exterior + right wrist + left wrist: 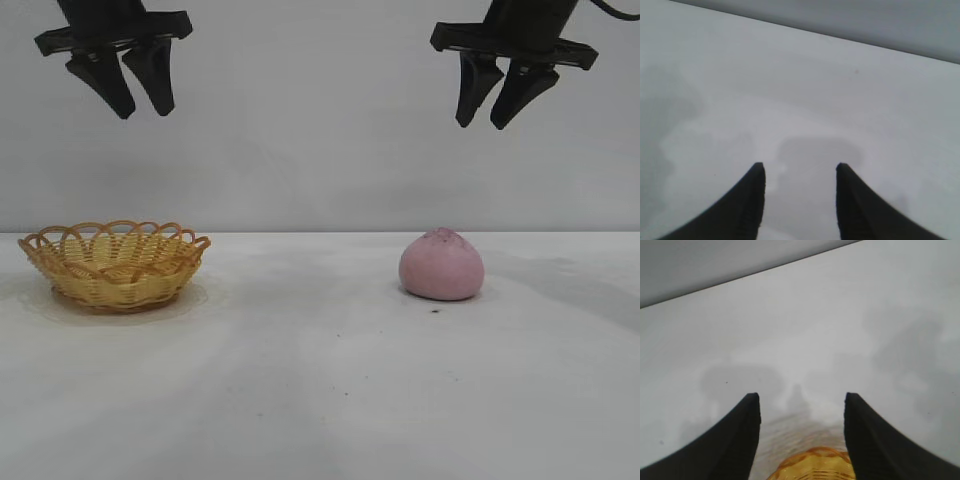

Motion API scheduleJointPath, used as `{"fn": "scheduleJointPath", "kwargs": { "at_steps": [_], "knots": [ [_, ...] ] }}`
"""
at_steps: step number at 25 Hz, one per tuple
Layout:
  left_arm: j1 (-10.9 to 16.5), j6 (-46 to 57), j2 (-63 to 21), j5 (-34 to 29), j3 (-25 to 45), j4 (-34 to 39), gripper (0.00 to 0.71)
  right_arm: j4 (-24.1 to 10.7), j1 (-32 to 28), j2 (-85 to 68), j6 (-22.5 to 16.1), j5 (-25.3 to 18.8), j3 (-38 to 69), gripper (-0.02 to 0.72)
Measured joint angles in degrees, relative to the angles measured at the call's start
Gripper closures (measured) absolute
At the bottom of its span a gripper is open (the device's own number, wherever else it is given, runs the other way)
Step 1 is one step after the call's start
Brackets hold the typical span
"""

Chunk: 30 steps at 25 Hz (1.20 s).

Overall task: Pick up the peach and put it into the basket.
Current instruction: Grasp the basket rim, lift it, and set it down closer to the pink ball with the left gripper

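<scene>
A dusty pink peach (442, 265) with a speckled top rests on the white table, right of centre. The wicker basket (60, 262) with a looped orange-brown rim stands at the left, with nothing inside that I can see. My right gripper (481, 123) hangs high above the peach, a little to its right, open with nothing between its fingers. My left gripper (145, 113) hangs high above the basket, also open with nothing held. In the left wrist view the basket's rim (812, 463) shows between the fingers of the left gripper (802, 397). The right wrist view shows the right gripper (800, 167) over bare table; the peach is out of that view.
The white table (320, 380) stretches between basket and peach and toward the front edge. A plain grey wall stands behind. A small dark speck (434, 309) lies just in front of the peach.
</scene>
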<state>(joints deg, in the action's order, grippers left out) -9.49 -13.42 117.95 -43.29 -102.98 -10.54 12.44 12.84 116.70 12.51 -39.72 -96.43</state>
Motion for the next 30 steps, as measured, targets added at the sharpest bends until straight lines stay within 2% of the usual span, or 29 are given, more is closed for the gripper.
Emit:
{"fn": "scheduleJointPath", "kwargs": {
  "at_steps": [12,18,23,30],
  "knots": [
    [0.0,0.0,0.0,-0.71,0.0,0.45,0.329,0.0,0.0,0.0,0.0,-0.27,0.0,0.382],
    [0.0,0.0,1.08,-8.98,0.0,8.07,0.329,0.0,0.0,0.0,0.0,-1.58,0.0,0.382],
    [0.0,-1.86,5.22,-15.17,0.0,10.04,0.329,0.0,0.0,0.0,0.0,-1.95,0.0,0.382],
    [0.0,-3.7,9.97,-16.31,0.0,10.26,0.329,0.0,0.0,0.0,0.0,-2.15,0.0,0.382]
  ]
}}
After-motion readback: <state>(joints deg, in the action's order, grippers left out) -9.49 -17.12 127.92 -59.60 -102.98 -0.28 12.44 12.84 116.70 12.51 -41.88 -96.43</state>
